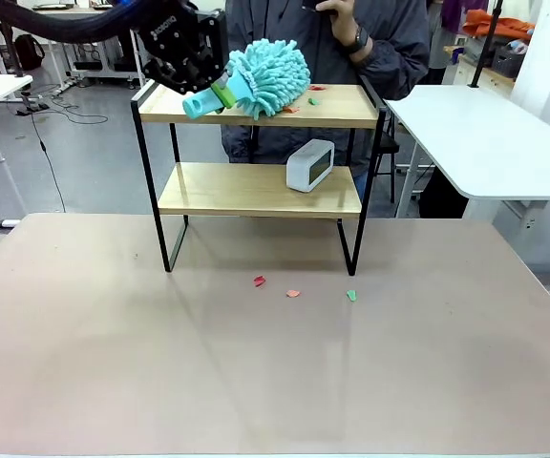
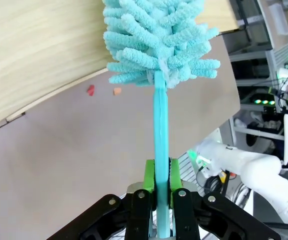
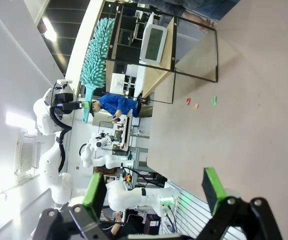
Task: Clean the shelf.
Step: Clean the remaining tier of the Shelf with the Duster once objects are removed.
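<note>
The shelf (image 1: 351, 107) stands at the far middle of the table, two wooden boards in a black frame. My left gripper (image 1: 220, 95) is at the left end of its top board, shut on the handle of a teal fluffy duster (image 1: 267, 74) whose head rests over that board. Small red and green scraps (image 1: 315, 92) lie on the top board just right of the duster head. In the left wrist view the green pads (image 2: 149, 176) clamp the teal handle (image 2: 160, 130) below the duster head (image 2: 159, 40). My right gripper (image 3: 153, 187) is open, away from the shelf (image 3: 165, 60), holding nothing.
A white clock-like device (image 1: 310, 164) sits on the lower board. Red, orange and green scraps (image 1: 292, 293) lie on the table in front of the shelf. A person (image 1: 351, 43) stands behind the shelf. A white table (image 1: 490, 143) is at the right.
</note>
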### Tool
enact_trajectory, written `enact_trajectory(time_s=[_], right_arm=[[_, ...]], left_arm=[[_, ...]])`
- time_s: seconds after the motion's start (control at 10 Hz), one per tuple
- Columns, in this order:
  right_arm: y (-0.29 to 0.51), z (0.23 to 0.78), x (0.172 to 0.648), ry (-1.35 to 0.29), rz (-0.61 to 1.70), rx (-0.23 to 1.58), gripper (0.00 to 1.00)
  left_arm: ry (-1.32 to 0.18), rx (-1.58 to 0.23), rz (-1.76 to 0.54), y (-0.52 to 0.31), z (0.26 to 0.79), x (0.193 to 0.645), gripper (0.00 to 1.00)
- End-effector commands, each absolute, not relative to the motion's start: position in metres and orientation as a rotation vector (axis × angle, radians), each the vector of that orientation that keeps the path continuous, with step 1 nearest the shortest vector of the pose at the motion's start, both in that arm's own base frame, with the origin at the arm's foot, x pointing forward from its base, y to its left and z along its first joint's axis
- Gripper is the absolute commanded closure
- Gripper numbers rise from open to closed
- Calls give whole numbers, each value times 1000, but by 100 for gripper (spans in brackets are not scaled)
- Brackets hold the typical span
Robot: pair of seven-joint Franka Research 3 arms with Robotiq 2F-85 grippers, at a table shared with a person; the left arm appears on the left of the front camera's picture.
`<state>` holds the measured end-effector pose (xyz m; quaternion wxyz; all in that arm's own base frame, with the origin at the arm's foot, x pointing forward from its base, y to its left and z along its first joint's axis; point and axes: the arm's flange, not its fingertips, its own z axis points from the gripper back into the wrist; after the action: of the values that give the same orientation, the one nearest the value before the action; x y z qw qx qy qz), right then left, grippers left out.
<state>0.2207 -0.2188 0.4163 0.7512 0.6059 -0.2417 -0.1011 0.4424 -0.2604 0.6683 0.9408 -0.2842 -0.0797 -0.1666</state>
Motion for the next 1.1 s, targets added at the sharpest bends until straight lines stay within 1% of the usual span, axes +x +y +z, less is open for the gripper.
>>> enact_trajectory(time_s=[0.0,0.2,0.6,0.8,0.9,1.0], right_arm=[[-221,417,220,-543,-194,1320,0],[-221,417,220,-543,-194,1320,0],[-221,417,220,-543,-194,1320,0],[-221,417,220,-543,-194,1320,0],[-221,417,220,-543,-194,1320,0],[-221,417,220,-543,-194,1320,0]], left_arm=[[-143,-551,-421,-268,673,448,100],[-128,-548,-490,-272,677,451,100],[-31,-581,-632,-257,688,449,100],[14,-583,-749,-244,694,440,100],[75,-596,-841,-236,697,431,100],[95,-604,-898,-229,699,421,100]])
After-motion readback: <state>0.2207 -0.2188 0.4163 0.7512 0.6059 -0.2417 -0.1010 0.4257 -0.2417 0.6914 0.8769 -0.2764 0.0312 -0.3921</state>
